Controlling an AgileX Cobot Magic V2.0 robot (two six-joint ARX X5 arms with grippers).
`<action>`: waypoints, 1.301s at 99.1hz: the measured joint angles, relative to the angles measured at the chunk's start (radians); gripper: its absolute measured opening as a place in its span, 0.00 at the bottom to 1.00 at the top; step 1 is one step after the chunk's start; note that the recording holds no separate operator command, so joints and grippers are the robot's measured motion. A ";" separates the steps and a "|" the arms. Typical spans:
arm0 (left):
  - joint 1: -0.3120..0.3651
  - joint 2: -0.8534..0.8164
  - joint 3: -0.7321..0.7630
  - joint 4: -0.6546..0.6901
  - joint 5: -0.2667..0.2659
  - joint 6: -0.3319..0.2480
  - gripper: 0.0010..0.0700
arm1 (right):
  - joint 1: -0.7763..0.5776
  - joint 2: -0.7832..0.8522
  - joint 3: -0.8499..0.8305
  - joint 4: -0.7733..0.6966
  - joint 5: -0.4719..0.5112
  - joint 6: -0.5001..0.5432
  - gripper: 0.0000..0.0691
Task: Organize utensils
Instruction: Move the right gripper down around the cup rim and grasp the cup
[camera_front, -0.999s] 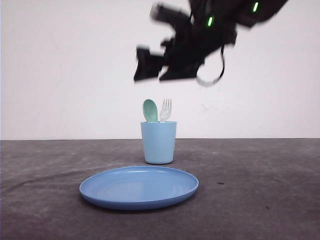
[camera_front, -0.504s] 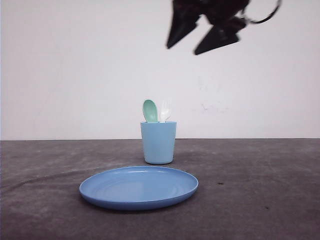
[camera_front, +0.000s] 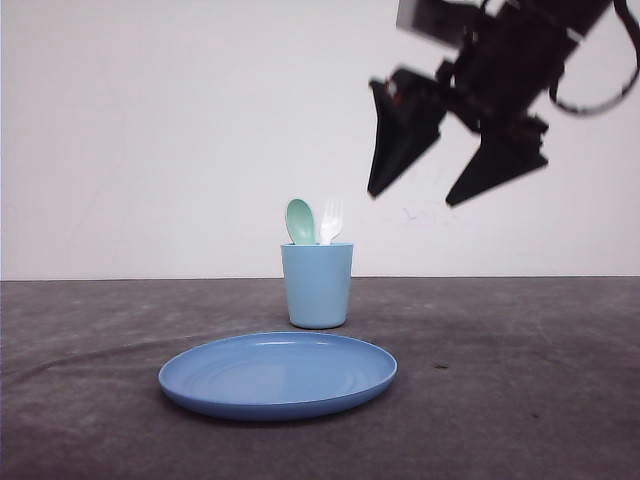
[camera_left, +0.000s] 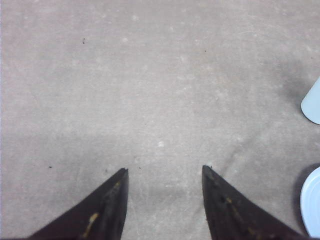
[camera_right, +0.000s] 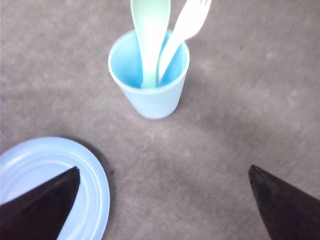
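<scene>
A mint-green spoon (camera_front: 300, 221) and a white fork (camera_front: 330, 220) stand upright together in a light blue cup (camera_front: 317, 286) at the table's middle. From above, the spoon (camera_right: 150, 35) and the fork (camera_right: 182, 30) lean on the rim of the cup (camera_right: 150, 97). My right gripper (camera_front: 410, 198) hangs open in the air, up and to the right of the cup, holding nothing; its tips (camera_right: 164, 172) are spread wide over bare table. My left gripper (camera_left: 165, 171) is open over bare grey table.
A round blue plate (camera_front: 277, 374) lies in front of the cup, its rim (camera_right: 97, 190) under one right finger. The left wrist view catches the cup's edge (camera_left: 312, 105) and the plate's edge (camera_left: 311, 200). The table is dark grey, backed by a white wall.
The right arm rose from above the cup toward the upper right, then dropped lower and further right. Its jaws stand open. Spoon and fork stay in the cup.
</scene>
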 joint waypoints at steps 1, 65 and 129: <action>0.000 0.000 0.000 0.000 0.000 0.000 0.39 | 0.000 0.001 -0.007 0.010 0.000 0.000 0.99; 0.000 0.000 0.000 0.000 0.000 0.000 0.39 | 0.004 0.337 -0.031 0.485 -0.101 0.040 0.99; 0.000 0.000 0.000 0.001 0.000 0.007 0.39 | 0.033 0.542 0.245 0.457 -0.128 0.041 0.98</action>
